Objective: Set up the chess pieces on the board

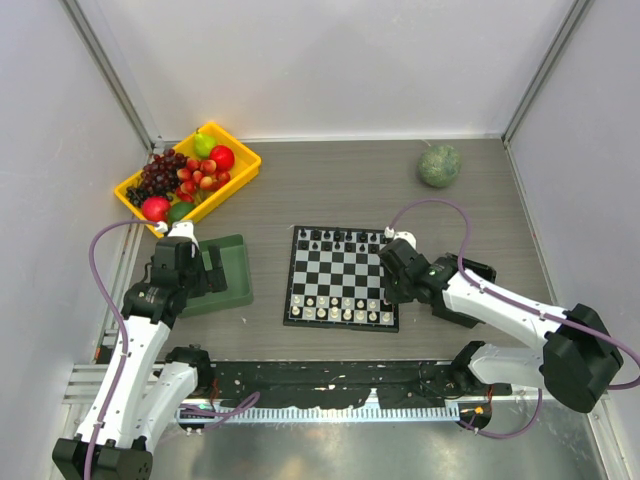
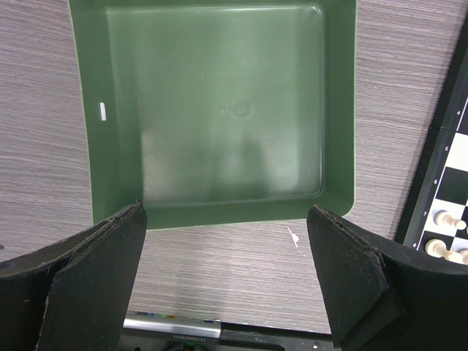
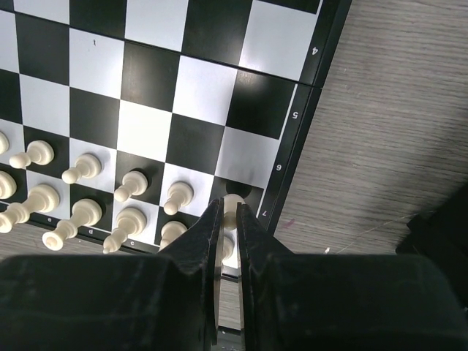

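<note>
At the near right corner of the board [image 3: 146, 73], our right gripper [image 3: 229, 219] is pinched tight on a cream pawn [image 3: 232, 203]. Only the pawn's head shows between the fingertips, over the dark square in the outermost column. That square closes the line of cream pieces [image 3: 80, 168] standing in the two rows at the board's near edge. The black pieces [image 1: 340, 238] line its far edge, and the board itself lies mid-tabletop, somewhat toward the near edge.

We judge the step in hand to be seating this last pawn. To do it well, we want the base flat and centred on its square before we let go. The jaws should part only a little, since the next pawn stands just beside on the left and another piece sits close behind toward the near edge. After that we lift straight up, so the fingers clear the heads without brushing them. Whether the base already touches the board we cannot tell, because the fingers hide it.

Our left gripper [image 2: 225, 216] hangs spread wide, holding nothing, over the middle of the green tray [image 2: 219, 110] left of the board. We see nothing lying in that tray. A yellow bin [image 1: 243, 160] at the tabletop's far left corner is heaped with fruit [image 1: 185, 175]: grapes, red pieces and a green one. A green ball [image 1: 439, 165] sits alone near the far right corner.
</note>
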Available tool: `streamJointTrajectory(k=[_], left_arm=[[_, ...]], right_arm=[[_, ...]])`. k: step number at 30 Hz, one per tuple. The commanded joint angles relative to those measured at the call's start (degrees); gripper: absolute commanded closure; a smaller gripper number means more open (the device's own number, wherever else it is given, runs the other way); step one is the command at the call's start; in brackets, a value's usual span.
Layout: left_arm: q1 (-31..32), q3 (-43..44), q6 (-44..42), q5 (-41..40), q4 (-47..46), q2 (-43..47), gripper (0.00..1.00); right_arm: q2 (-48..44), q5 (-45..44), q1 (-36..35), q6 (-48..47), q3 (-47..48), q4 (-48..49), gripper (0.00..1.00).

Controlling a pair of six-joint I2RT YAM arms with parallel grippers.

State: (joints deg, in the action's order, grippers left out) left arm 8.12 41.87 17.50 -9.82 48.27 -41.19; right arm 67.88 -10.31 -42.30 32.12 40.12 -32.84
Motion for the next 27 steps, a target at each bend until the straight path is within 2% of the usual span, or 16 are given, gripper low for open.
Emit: streamJointTrajectory(k=[1, 19, 22, 27], left_arm=[[0.0, 2.3, -0.3, 0.2, -0.5, 0.1, 0.01], [-0.1, 2.4, -0.2, 0.1, -0.5, 0.0, 0.01], [-0.1, 2.3, -0.2, 0.1, -0.5, -0.1, 0.01], [-0.1, 2.4, -0.2, 0.0, -0.5, 0.1, 0.01]], right_arm=[[0.3, 0.5, -0.1, 0.8, -0.5, 1.3, 0.86], [2.1, 0.5, -0.5, 0.1, -1.4, 2.3, 0.86], [2.8, 0.5, -0.5, -1.1, -0.7, 1.5, 0.83], [3.1, 2.0, -0.5, -1.7, 0.4, 1.2, 0.71]])
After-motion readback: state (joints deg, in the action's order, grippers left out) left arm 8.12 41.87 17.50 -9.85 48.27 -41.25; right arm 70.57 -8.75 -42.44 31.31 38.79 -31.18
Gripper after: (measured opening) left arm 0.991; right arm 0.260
